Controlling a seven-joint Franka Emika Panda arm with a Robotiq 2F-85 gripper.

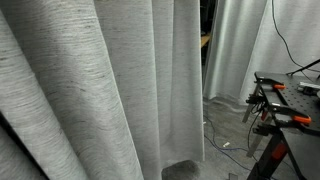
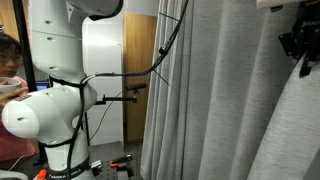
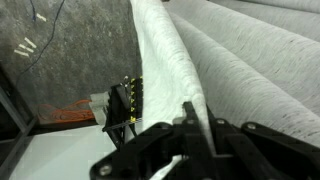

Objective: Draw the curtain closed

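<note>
1. One huge, floor-length curtain (image 1: 90, 90) (image 2: 220, 100) of coarse light grey woven fabric is seen hanging in deep vertical folds in both exterior views.
2. In the wrist view, one fold edge (image 3: 172, 62) of it is gripped between the black jaws, which are closed on the fabric.

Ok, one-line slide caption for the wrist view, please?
Wrist view: gripper at the edge of the light grey curtain, speckled floor beside.
</note>
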